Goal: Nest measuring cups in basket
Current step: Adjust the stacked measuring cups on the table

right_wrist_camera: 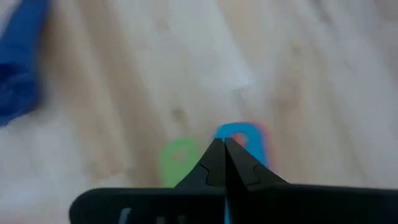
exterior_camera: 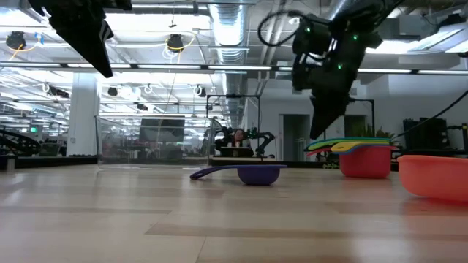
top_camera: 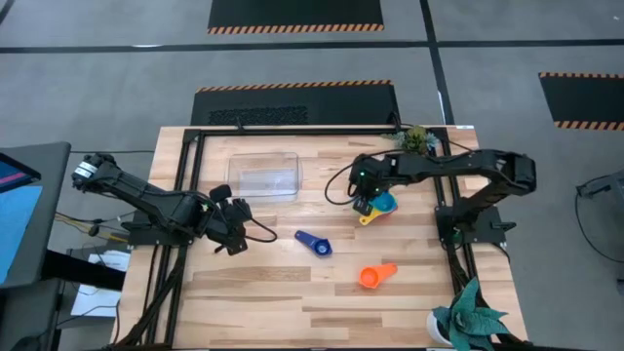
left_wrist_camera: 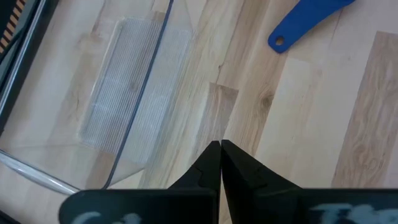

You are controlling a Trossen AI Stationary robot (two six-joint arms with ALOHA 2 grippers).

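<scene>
The right end effector [top_camera: 366,206] hangs directly over the stack of nested cups [top_camera: 382,206] on the right side of the tabletop [top_camera: 292,302], its fingers pressed together and holding nothing. In the right wrist view the green handle [right_wrist_camera: 178,155] and the light blue handle [right_wrist_camera: 244,138] fan out just under the fingertips, so the stack lies straight below it, handles pointing toward the near left. The basket [top_camera: 263,175] sits well apart to the left of the stack, toward the far edge, and looks empty.

The dark blue cup [top_camera: 316,243] lies between the two arms, its handle running up-left. The orange cup [top_camera: 375,276] lies nearer, on the right. The right arm is clearly closer to the stack and probably to the orange cup too.

The left end effector [top_camera: 234,226], fingers also together and empty, waits just near-left of the basket.
</scene>
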